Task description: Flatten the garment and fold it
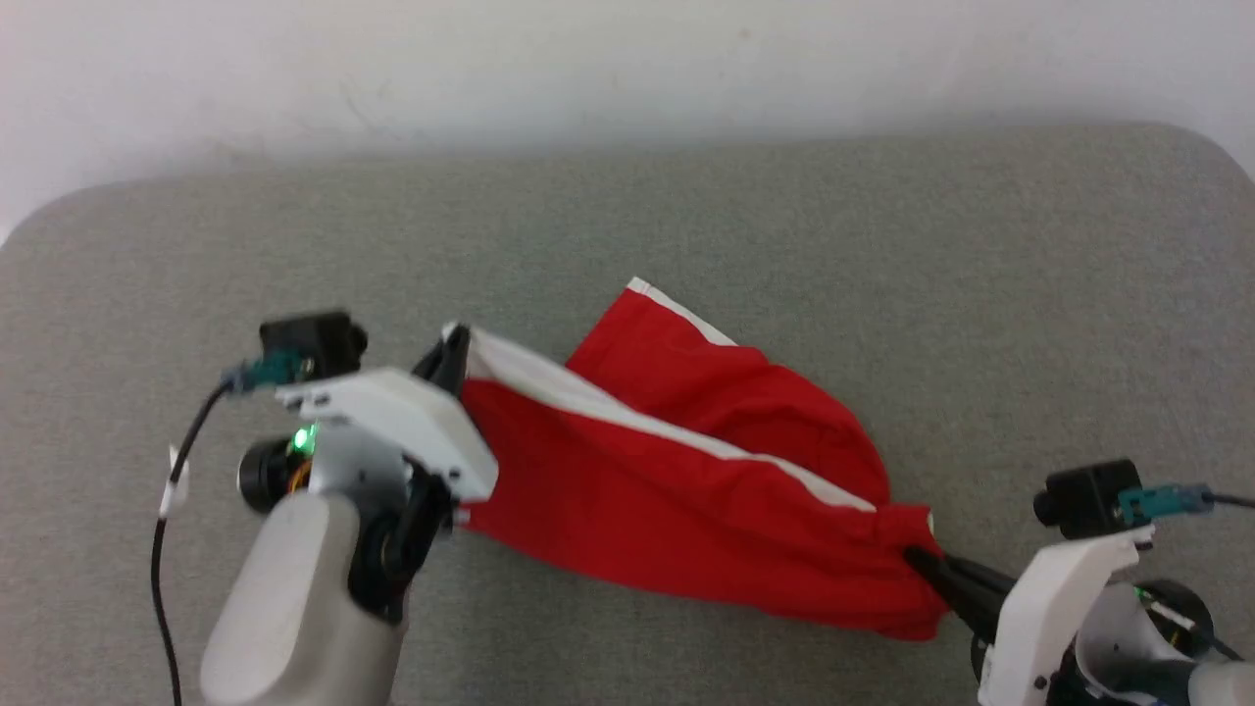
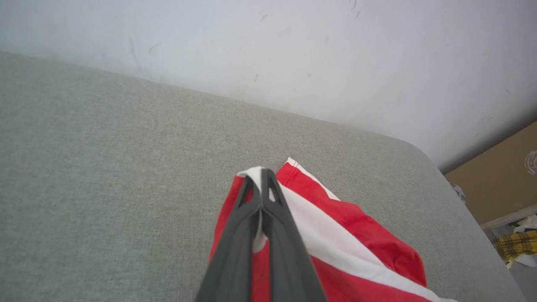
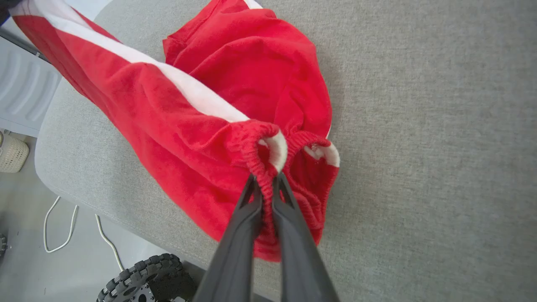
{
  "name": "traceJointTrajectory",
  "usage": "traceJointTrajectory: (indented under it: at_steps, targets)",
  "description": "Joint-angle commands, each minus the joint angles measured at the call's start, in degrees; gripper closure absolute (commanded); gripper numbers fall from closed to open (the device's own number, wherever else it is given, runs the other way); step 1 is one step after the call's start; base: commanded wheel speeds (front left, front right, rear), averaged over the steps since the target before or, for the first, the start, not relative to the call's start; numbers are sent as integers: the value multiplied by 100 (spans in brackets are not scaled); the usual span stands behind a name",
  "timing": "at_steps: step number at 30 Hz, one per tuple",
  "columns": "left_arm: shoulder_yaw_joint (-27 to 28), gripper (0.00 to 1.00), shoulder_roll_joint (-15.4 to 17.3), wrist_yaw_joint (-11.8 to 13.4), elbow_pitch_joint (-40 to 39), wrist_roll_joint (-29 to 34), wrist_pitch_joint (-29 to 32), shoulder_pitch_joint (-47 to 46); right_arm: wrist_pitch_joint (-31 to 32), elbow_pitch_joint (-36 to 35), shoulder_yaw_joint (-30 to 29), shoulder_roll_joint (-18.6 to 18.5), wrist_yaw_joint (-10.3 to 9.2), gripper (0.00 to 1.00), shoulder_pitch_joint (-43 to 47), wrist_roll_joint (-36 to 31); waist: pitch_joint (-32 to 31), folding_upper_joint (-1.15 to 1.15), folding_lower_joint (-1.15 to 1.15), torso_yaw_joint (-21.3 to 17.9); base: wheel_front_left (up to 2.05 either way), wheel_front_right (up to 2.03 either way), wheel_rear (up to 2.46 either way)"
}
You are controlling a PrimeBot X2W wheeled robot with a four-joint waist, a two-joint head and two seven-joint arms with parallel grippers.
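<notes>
The red garment (image 1: 677,490) with its broad white stripe hangs stretched between my two grippers above the grey padded table (image 1: 686,226). My left gripper (image 1: 453,355) is shut on the white-striped hem corner (image 2: 256,174). My right gripper (image 1: 917,557) is shut on the gathered elastic waistband (image 3: 265,176). The other leg (image 1: 686,363) lies bunched behind the stretched part, resting on the table. In the right wrist view the garment (image 3: 201,109) sags in soft folds.
A white wall (image 1: 588,69) rises behind the table's far edge. Past the table's corner stand a cardboard box (image 2: 499,176) and clutter. On the floor below are a white cable (image 3: 63,226), a knobbly wheel (image 3: 142,281) and a basket (image 3: 12,153).
</notes>
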Motion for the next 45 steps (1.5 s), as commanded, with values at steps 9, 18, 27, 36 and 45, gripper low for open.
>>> traceJointTrajectory:
  at_steps: [9,18,27,36,45]
  targets:
    - [-360,100,-172,-359,1710,292,-56,-2005,-61,-25,261,110,-5,100,-779,-207,1050,0,-1,-885,0,0,0]
    - [-459,100,-167,-485,3019,417,-246,-2909,-33,65,572,124,-5,100,-1146,-246,1492,0,-1,-1277,0,0,0]
    - [-524,100,-240,-612,3826,411,-614,-3203,61,138,644,80,-5,100,-1170,-204,1608,0,-1,-1349,0,0,0]
    - [-450,0,-284,-668,4337,293,-997,-3389,-223,-100,432,123,-5,0,-1089,-241,1433,0,-1,-1189,0,0,0]
    - [-380,0,-86,-718,4038,384,-2077,-3257,-459,-601,-189,457,-5,0,-633,-1096,915,0,-1,-845,0,0,0]
